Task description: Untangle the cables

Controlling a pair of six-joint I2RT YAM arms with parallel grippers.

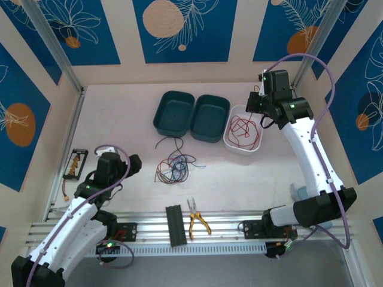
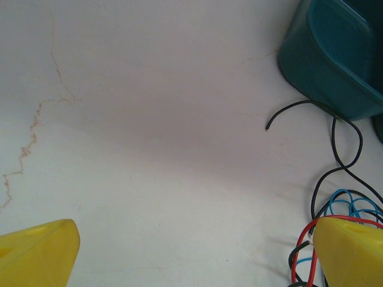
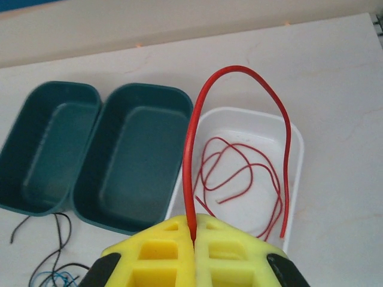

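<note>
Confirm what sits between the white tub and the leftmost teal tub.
A second teal tub sits there, side by side with the leftmost teal tub and right next to the white tub. The top view shows it, and so does the right wrist view.

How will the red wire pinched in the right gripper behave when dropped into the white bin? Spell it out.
The red wire holds an arch above the right gripper, so it is probably springy rather than limp. Thin as it is, it likely weighs little. Released, its free end may flick over the white bin rim instead of settling.
</note>
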